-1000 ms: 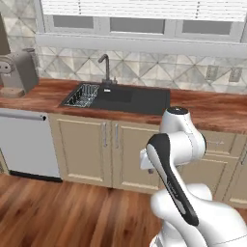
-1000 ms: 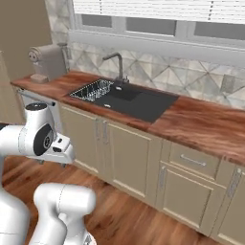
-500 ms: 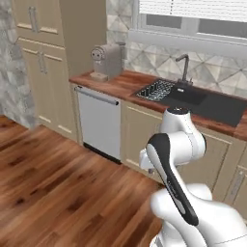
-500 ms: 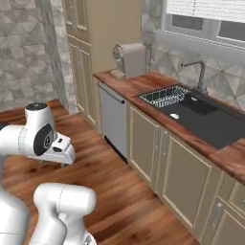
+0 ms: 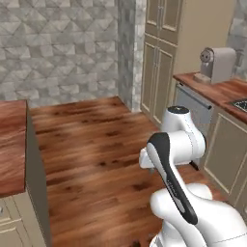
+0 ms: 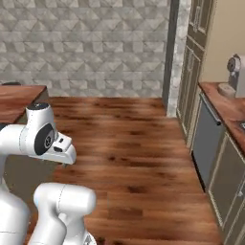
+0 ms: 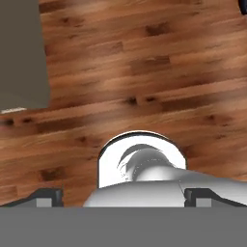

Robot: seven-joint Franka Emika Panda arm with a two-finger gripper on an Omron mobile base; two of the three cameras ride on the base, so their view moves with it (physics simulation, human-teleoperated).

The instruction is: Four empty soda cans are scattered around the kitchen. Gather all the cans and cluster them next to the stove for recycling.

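Left base view: arm (image 5: 176,144) folded low at lower right, over wood floor (image 5: 91,144). Wood-topped bench (image 5: 12,144) at left edge. Tall cabinet (image 5: 161,58) stood at back, w/ grey tiled wall (image 5: 58,48) to its left. Coffee machine (image 5: 217,62) sat on a second bench (image 5: 217,91) at right; dishwasher front (image 5: 193,108) was below it.

Right base view: arm (image 6: 40,136) at lower left. Bench (image 6: 19,100) corner behind it, dark object at its far edge too small to identify. Floor (image 6: 134,143) ran back to tiled wall (image 6: 86,43). Cabinet (image 6: 191,62), dishwasher (image 6: 206,139) and coffee machine (image 6: 234,76) along right side.

Hand view: camera looked straight down at floor (image 7: 144,67). Fingers (image 7: 125,198) stood wide apart, one tip (image 7: 46,198) at each bottom corner, nothing between them but floor and the robot's own white body. Grey bench side (image 7: 21,53) at upper left.

Cans and stove: position could not be told from these views.
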